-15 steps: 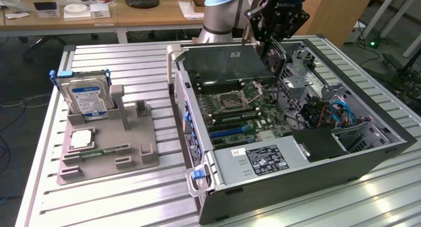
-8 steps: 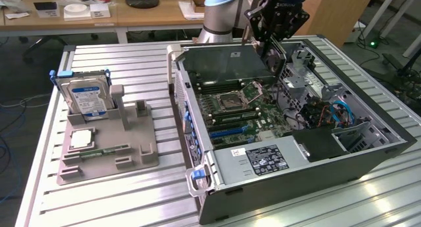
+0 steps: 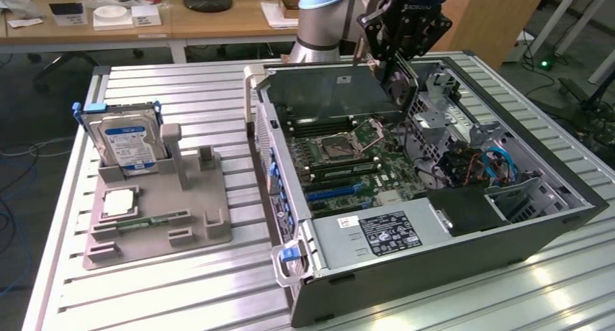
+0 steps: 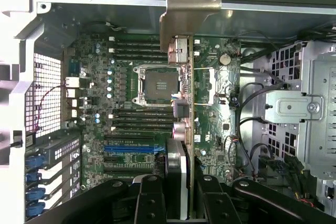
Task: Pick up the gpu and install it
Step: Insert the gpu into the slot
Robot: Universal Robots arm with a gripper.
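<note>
Pinching the gpu (image 4: 181, 114) edge-on with the gripper (image 4: 179, 187) clamped on both faces, holding it over the motherboard (image 4: 126, 66) beneath; seemingly hiding its lower edge.

Below jaws, motherboard (image 4: 100, 124) lies open w/ free room; drive cage (image 4: 315, 129) & cables (image 4: 245, 94) crowd one side, case wall (image 4: 16, 77) the other.

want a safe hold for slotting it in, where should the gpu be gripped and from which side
Grip the gpu across its two flat faces, at the cooler end away from the bracket, coming from the long edge that faces away from the motherboard. It's a thin flat card, so the faces give broad contact. The gripper is shut on it this way.
</note>
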